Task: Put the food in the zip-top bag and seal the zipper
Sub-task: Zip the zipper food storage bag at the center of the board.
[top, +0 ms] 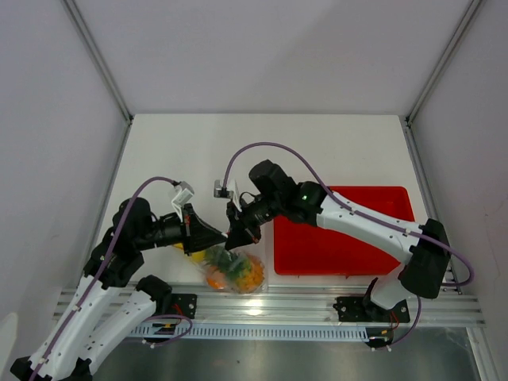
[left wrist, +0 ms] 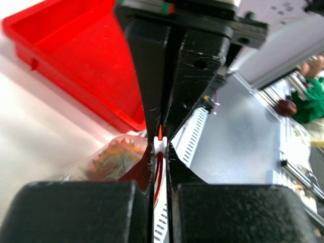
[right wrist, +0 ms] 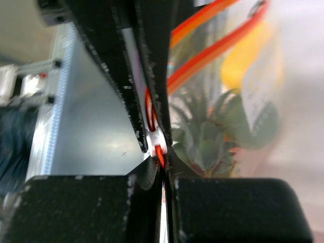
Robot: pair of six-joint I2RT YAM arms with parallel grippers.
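Note:
The zip-top bag [top: 234, 270] lies near the table's front edge between the arms, with the food inside it. In the right wrist view the pineapple's green crown [right wrist: 207, 136] and the yellow lemon [right wrist: 248, 55] show through the clear plastic. The pineapple [left wrist: 114, 157] also shows in the left wrist view. My left gripper [top: 217, 238] [left wrist: 160, 152] is shut on the orange-red zipper [left wrist: 159, 167]. My right gripper [top: 236, 236] [right wrist: 163, 162] faces it tip to tip and is shut on the zipper [right wrist: 212, 45] beside its white slider [right wrist: 156, 142] [left wrist: 159, 144].
A red rectangular tray [top: 341, 230] [left wrist: 76, 50] sits just right of the bag, under the right arm. The slotted metal rail [top: 317, 305] runs along the near edge below the bag. White walls and frame posts [top: 103, 63] enclose the table.

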